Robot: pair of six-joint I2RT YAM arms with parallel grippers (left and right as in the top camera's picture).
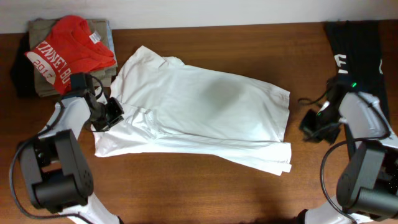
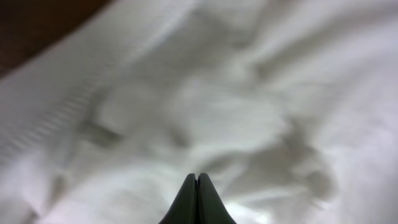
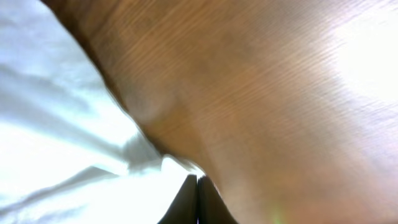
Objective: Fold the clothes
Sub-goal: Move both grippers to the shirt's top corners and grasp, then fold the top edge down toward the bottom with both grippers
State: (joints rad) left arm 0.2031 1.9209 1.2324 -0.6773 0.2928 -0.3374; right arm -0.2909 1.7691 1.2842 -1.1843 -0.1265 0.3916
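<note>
Across the table (image 1: 186, 193), a white shirt (image 1: 205, 112) is lying spread and creased.
Left gripper (image 2: 198, 182) is hanging clenched, empty, over the cloth; right gripper (image 3: 197, 183) is hanging clenched at its edge.

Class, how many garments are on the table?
5: white shirt, centre; red shirt, khaki piece, dark piece stacked top left; black garment top right. Stack may hide more.
</note>
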